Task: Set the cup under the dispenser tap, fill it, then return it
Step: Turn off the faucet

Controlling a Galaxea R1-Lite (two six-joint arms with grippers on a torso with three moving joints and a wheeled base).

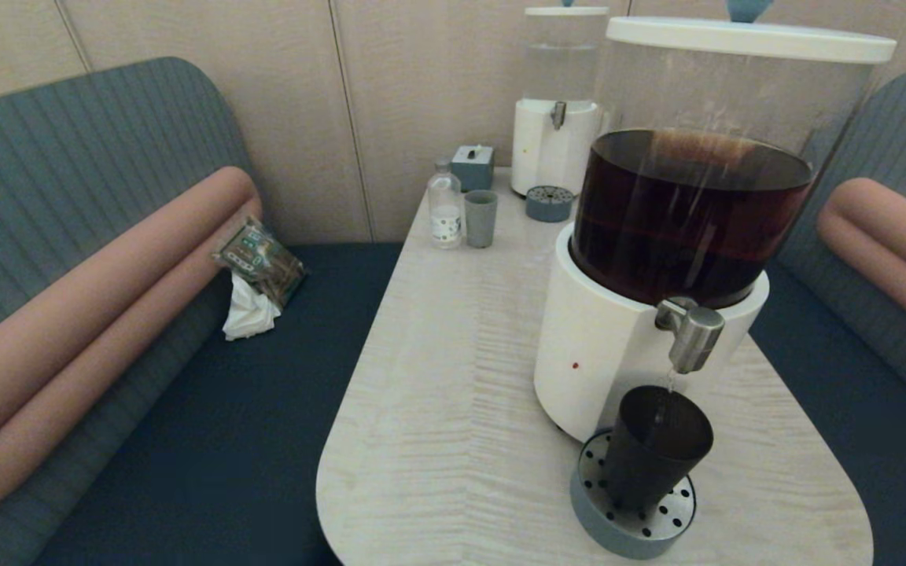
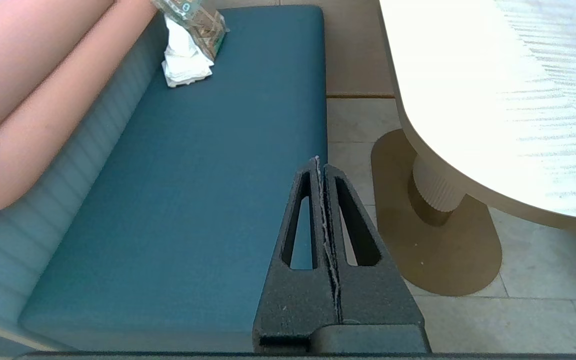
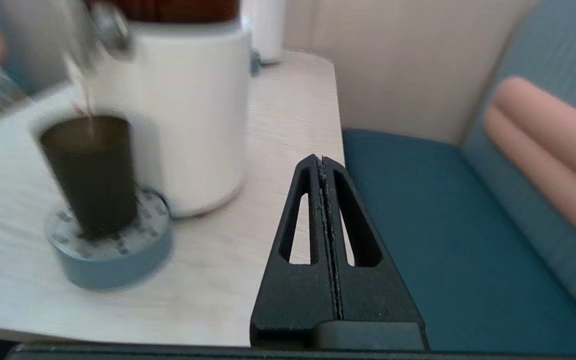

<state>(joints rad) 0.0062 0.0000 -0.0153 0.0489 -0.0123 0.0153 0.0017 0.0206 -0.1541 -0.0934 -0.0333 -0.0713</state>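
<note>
The matte black cup (image 1: 653,448) stands upright on a round grey perforated drip tray (image 1: 591,511) directly below the brushed-silver dispenser tap (image 1: 691,330). A thin stream runs from the tap into it. The tap belongs to a white-based dispenser (image 1: 602,354) holding dark brown liquid. In the right wrist view the cup (image 3: 93,175) sits on the tray, and my right gripper (image 3: 322,159) is shut and empty, off to the cup's side near the table edge. My left gripper (image 2: 320,162) is shut and empty, parked over the blue bench seat beside the table.
At the far end of the pale table (image 1: 453,377) stand a second dispenser with clear liquid (image 1: 555,118), a grey-blue tumbler (image 1: 480,218), a small bottle (image 1: 445,206) and a grey box (image 1: 473,167). A tissue pack (image 1: 258,263) lies on the left bench. Padded benches flank the table.
</note>
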